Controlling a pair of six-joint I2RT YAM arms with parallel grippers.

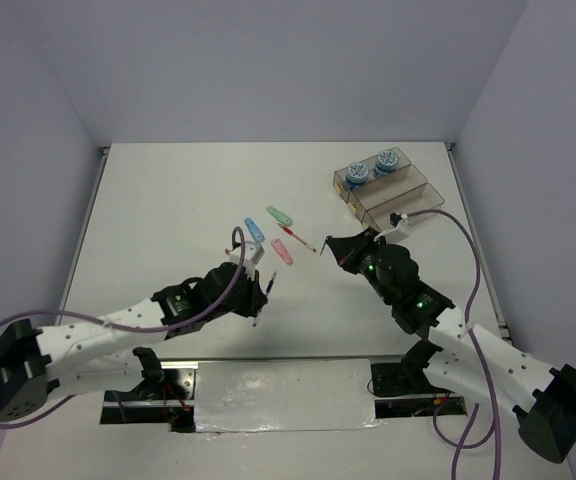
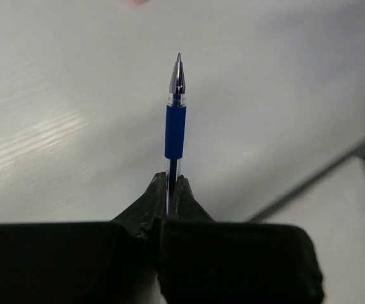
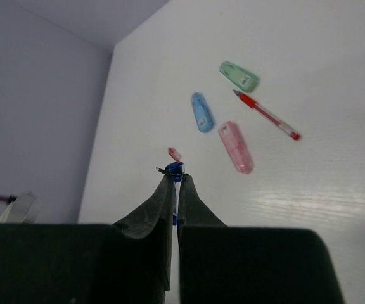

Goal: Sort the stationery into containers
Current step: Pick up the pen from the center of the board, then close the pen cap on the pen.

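My left gripper [image 2: 170, 180] is shut on a blue pen [image 2: 175, 130] whose uncapped tip points away from the fingers; in the top view it [image 1: 264, 287] holds the pen [image 1: 260, 305] above the table's near middle. My right gripper [image 3: 175, 180] is shut on a small blue pen cap [image 3: 175, 169] and sits [image 1: 328, 245] right of the loose pieces. A green piece [image 3: 239, 75], a blue piece [image 3: 201, 111], a pink piece [image 3: 236, 146], a red pen [image 3: 268, 115] and a tiny red bit [image 3: 174, 153] lie on the table. Two tape rolls [image 1: 359, 175] [image 1: 385, 161] sit in the far bin of the containers [image 1: 408, 200].
White walls close the table [image 1: 168, 220] on the left, back and right. The arm bases and a metal plate [image 1: 278, 395] are at the near edge. A purple cable [image 1: 473, 250] arcs beside the bins.
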